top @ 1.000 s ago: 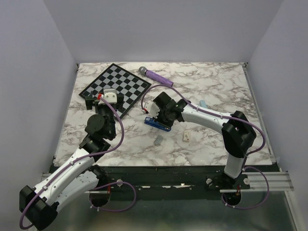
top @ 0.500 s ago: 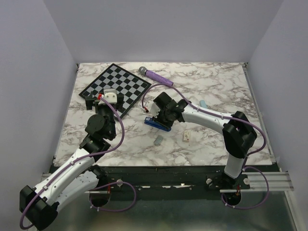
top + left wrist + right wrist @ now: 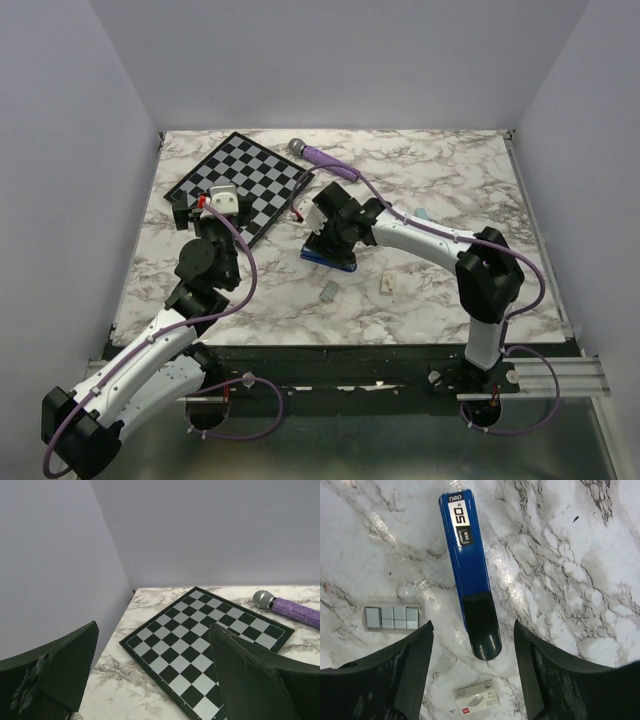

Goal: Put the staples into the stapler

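Marbled worktop [image 3: 450,190] is carrying everything between pale lilac walls; the dark blue stapler [image 3: 469,570] is lying flat near its middle, black end pointing toward the right pincer [image 3: 472,630], which is hanging over it with jaws spread wide, gripping nothing; a grey strip of staples [image 3: 390,617] and a small white box [image 3: 477,697] are lying nearby; the left pincer [image 3: 155,680] is gaping empty above the chessboard [image 3: 200,650], a purple microphone [image 3: 292,612] lying beyond.
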